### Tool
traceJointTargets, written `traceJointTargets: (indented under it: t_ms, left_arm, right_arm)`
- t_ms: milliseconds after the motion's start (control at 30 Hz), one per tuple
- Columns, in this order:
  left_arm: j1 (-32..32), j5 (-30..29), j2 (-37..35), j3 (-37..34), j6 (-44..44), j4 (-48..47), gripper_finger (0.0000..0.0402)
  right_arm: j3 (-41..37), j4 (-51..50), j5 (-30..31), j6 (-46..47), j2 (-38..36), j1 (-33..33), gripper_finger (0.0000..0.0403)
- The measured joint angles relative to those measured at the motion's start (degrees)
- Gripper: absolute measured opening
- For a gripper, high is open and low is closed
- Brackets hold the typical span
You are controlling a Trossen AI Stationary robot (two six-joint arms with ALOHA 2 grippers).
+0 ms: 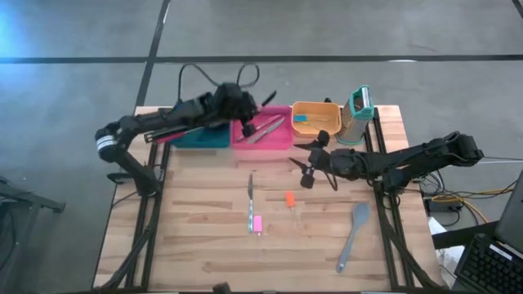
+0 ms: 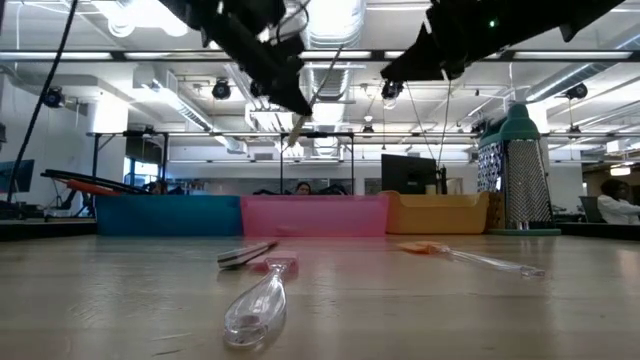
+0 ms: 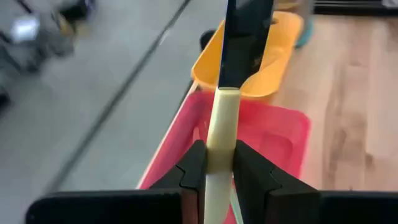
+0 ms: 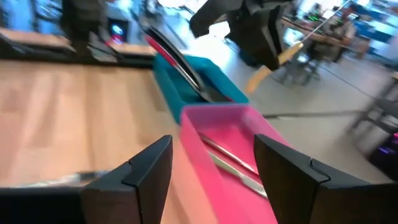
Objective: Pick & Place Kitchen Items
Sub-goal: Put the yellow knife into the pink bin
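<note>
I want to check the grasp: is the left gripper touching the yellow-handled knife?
Touching. In the left wrist view the left gripper is shut on the knife's yellow handle, a finger pressed to each side, with the dark blade pointing out over the pink bin.

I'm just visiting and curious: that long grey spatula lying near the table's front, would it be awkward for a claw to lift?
Probably somewhat. The grey spatula lies flat on the table, so there is little height to pinch. It is long with a broad head at one end, so gripped off-centre it would likely droop or swing. It looks thin and probably light, and being flat it seems unlikely to roll.
</note>
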Motion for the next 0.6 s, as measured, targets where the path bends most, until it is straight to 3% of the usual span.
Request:
traceJointTargets:
  t_ms: [133,400,600]
  left_arm:
    - [4.8,5.1,5.7,3.7,-4.4,-3.8,0.0054]
    - [6.0,5.7,15.8,11.1,-4.0,-13.0,0.0054]
    - [5.8,5.6,20.4,12.5,-4.5,-16.3,0.0054]
  right_arm:
    - [0.0,-1.3,3.9,0.0,0.0,0.0,0.0219]
    - [0.0,-3.5,5.1,0.0,0.0,0.0,0.0219]
    - [0.0,-4.7,5.4,0.9,0.0,0.0,0.0219]
